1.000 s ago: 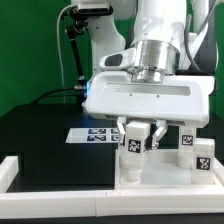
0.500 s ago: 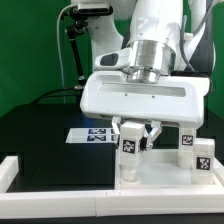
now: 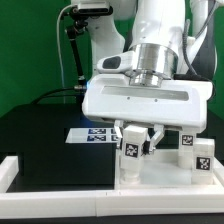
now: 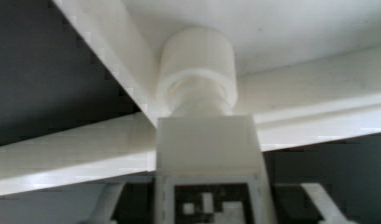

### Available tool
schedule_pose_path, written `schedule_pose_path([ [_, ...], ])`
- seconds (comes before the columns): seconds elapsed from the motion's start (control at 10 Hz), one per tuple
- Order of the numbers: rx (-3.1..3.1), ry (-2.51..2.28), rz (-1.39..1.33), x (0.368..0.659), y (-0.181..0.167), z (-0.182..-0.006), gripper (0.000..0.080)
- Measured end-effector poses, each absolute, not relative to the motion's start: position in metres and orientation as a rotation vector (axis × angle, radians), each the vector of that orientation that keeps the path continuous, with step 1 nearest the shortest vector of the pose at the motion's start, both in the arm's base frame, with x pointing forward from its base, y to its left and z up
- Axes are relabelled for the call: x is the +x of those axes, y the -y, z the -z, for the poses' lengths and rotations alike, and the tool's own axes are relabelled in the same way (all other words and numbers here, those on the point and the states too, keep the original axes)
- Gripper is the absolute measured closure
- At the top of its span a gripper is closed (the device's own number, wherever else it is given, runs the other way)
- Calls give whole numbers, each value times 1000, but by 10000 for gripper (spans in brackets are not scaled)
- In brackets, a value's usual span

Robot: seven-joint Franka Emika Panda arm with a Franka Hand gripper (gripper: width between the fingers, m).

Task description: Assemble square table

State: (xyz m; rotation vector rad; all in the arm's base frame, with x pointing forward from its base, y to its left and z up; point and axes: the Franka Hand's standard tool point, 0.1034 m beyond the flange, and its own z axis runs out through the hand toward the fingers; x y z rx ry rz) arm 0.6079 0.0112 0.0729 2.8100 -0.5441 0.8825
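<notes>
Gripper [image 3: 134,140] partly closed, clamping tagged leg [image 3: 130,152]. Leg upright, long axis vertical, directly below gripper, lower end meeting square tabletop [image 3: 160,176] near corner. Other legs [image 3: 197,152] standing on tabletop.

Exterior frontal, low; wrist close; share leg [image 3: 131,152].

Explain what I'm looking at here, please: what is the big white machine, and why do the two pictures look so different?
It is a robot arm building a small square table. One picture comes from a camera off to the side; the other from a camera on the arm's wrist, looking down its fingers. The gripper is closed on a white table leg with a black-and-white tag, held upright over the white tabletop slab; the same leg fills the wrist view. Two more tagged legs stand nearby, and a flat marker board lies on the black table.
</notes>
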Motion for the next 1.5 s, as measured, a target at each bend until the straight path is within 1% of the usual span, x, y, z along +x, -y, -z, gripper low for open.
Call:
schedule_pose_path([
  [0.3, 2810, 539, -881, 608, -11, -73, 512],
  [0.4, 2810, 536, -881, 608, -11, -73, 355],
  [0.5, 2810, 534, -881, 608, -11, -73, 225],
  [0.6, 2810, 532, -880, 608, -11, -73, 225],
  [0.7, 2810, 529, -880, 608, -11, -73, 165],
  [0.8, 2810, 526, -880, 608, -11, -73, 153],
  [1.3, 2810, 521, -879, 608, -11, -73, 151],
  [1.4, 2811, 509, -878, 609, -9, -75, 151],
  [1.5, 2831, 518, -869, 613, -1, -90, 151],
])
